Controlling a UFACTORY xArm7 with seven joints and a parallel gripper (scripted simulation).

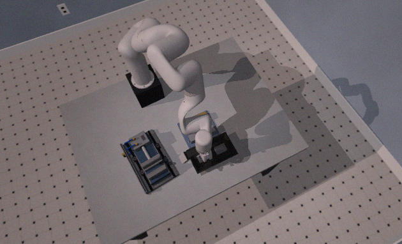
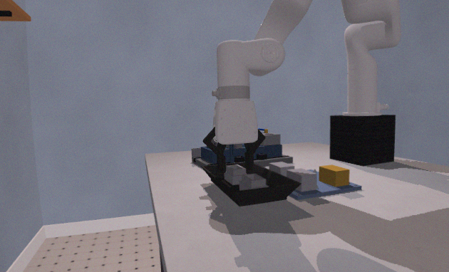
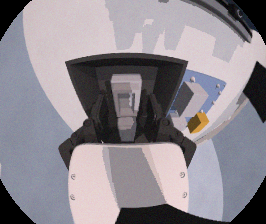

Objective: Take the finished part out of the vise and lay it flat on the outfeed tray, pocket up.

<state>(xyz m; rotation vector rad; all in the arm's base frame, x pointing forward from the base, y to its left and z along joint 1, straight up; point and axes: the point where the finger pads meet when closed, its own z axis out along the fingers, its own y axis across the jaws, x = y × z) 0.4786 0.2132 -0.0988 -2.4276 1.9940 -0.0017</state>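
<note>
On the grey table [image 2: 182, 228], the white arm [image 1: 163, 48] is rising from its black pedestal [image 2: 385, 157] and bending down over the black outfeed tray [image 2: 268, 197], which is sitting near the table's edge just beside a blue plate [image 2: 339, 190] carrying a yellow block [image 2: 333, 175] and grey blocks [image 2: 305, 178]. Beyond the tray, the vise [image 1: 150, 160] is standing with blue and grey parts and nothing visibly clamped in it. Directly above the tray, the gripper [image 2: 235, 171] is pointing straight down with its dark fingers [image 2: 221, 160] spread apart, reaching into the tray on either side of the finished part [image 2: 244, 178]; the gripper is released and grasping nothing. The grey part is lying inside the tray, on or very near its floor, between the two fingertips and below the gripper body; whether the pads are just touching its sides cannot be told. In the wrist view, the part [image 3: 125, 99] is appearing centred between the fingers with a darker recess facing upward, framed by the tray's walls [image 3: 84, 70]. A round embossed mark is showing on the arm's wrist joint [image 2: 269, 53], but it is too blurred to read, and no other writing or labels are legible.
</note>
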